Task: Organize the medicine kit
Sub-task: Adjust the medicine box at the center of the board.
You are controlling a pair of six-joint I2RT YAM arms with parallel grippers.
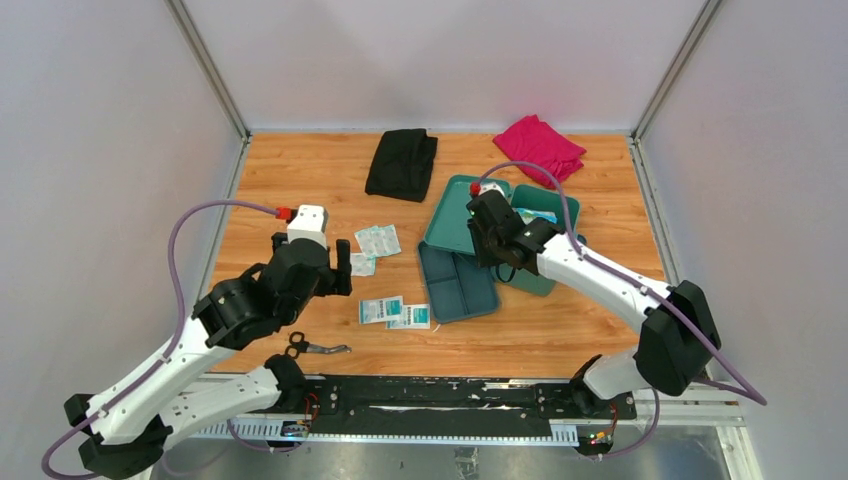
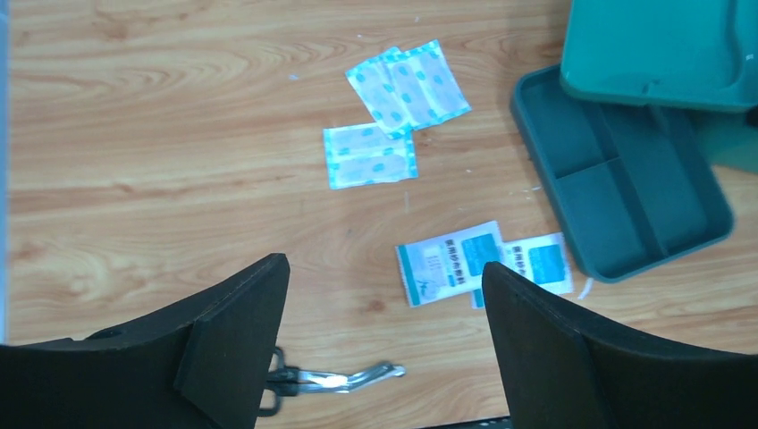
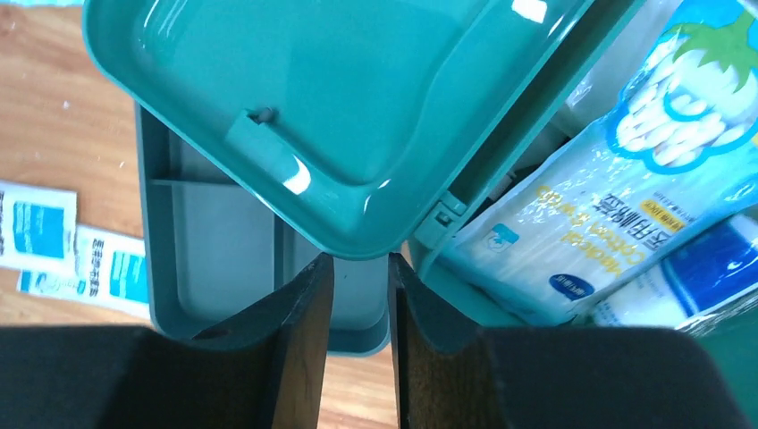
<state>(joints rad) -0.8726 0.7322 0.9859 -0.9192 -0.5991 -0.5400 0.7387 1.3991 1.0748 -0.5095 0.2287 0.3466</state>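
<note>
The medicine kit (image 1: 545, 282) is a teal box lying open at the right, with its lid (image 3: 340, 107) swung out to the left. Its grey-blue inner tray (image 1: 457, 285) lies on the table beside it. A cotton swab bag (image 3: 617, 188) fills the box. My right gripper (image 3: 360, 259) hovers at the lid's corner by the hinge, open by a narrow gap, the rim just at its tips. My left gripper (image 2: 384, 264) hangs wide open and empty above the table, between the scissors (image 2: 331, 380) and two gauze packets (image 2: 451, 261).
Plaster packets (image 2: 407, 85) lie left of the lid. A black cloth (image 1: 402, 163) and a pink cloth (image 1: 540, 148) rest at the back edge. The scissors (image 1: 315, 347) lie near the front rail, and grey walls close in three sides.
</note>
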